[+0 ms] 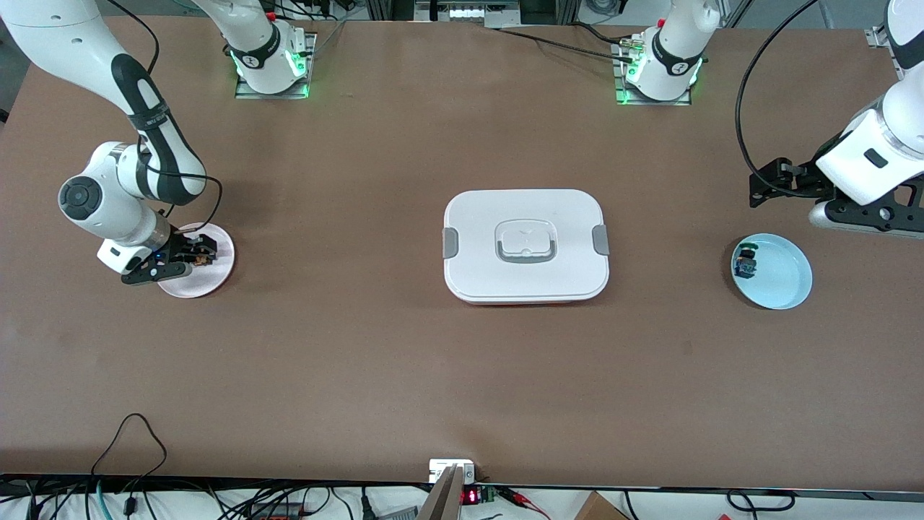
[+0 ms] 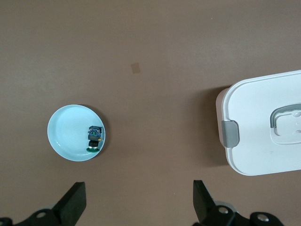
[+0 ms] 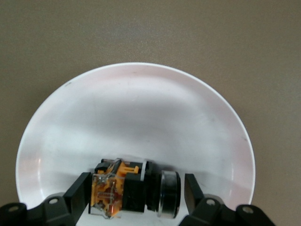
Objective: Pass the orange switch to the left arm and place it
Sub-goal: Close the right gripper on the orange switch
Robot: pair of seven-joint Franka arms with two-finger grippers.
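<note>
orange switch [image 3: 134, 190] lies between the right gripper [image 3: 136, 194] fingers, long axis spanning the gap, on the pink plate [image 3: 141, 117]; fingers partly closed, no firm grip evident. left gripper [image 2: 138, 202] waits, fingers spread, empty.

The box [image 1: 526, 245] sits closed and flat at the middle of the table [image 1: 462, 375], the one tall obstacle between the pink plate [image 1: 206, 278] at the right arm's end and the blue plate [image 1: 776, 273] at the left arm's end. Broad bare strips of tabletop run along the box on the side nearer the front camera and on the side toward the arm bases. The right gripper [image 1: 196, 254] is low over the pink plate, its fingers [image 3: 81, 192] flanking the orange switch [image 3: 136, 192]. The left gripper [image 2: 136, 202] hangs high and open beside the blue plate, which holds a small blue-and-green part [image 2: 94, 138].
</note>
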